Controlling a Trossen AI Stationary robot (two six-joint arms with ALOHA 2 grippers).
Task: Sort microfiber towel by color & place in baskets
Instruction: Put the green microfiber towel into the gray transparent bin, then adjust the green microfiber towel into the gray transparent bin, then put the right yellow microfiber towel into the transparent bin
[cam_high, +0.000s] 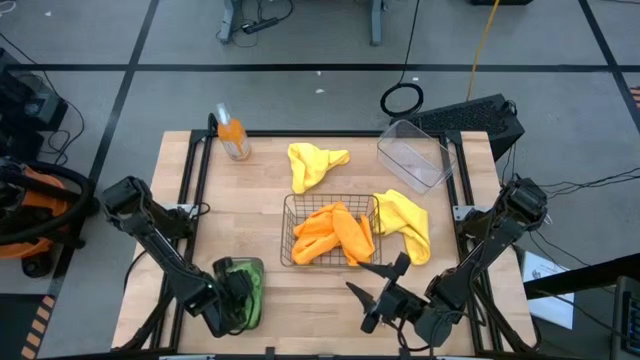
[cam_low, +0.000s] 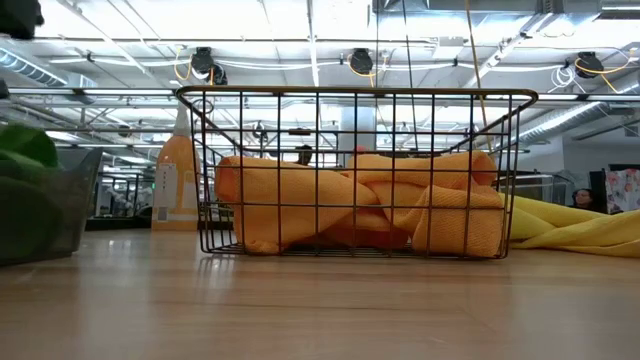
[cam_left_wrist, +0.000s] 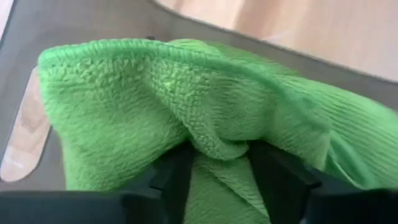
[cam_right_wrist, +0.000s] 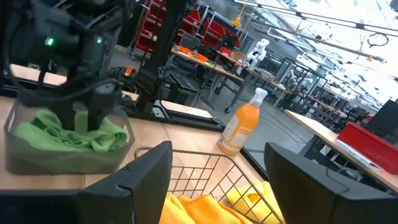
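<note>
A green towel lies in the shallow grey tray at the near left. My left gripper stands in that tray, part open on the towel. Several orange towels fill the dark wire basket at mid table. One yellow towel lies beyond the basket, and another lies against the basket's right side. The clear tub stands at the far right. My right gripper is open and holds nothing, just near of the basket. My left gripper is letting go of a raised fold of the green towel between its two fingers. It comes from above, pointing down into the tray. The rest of the towel lies slack and bunched on the tray's floor.
An orange bottle stands at the far left of the table. Bare wood lies between the tray and the basket and along the near edge. The right arm's fingers point across the table toward the tray and the bottle.
</note>
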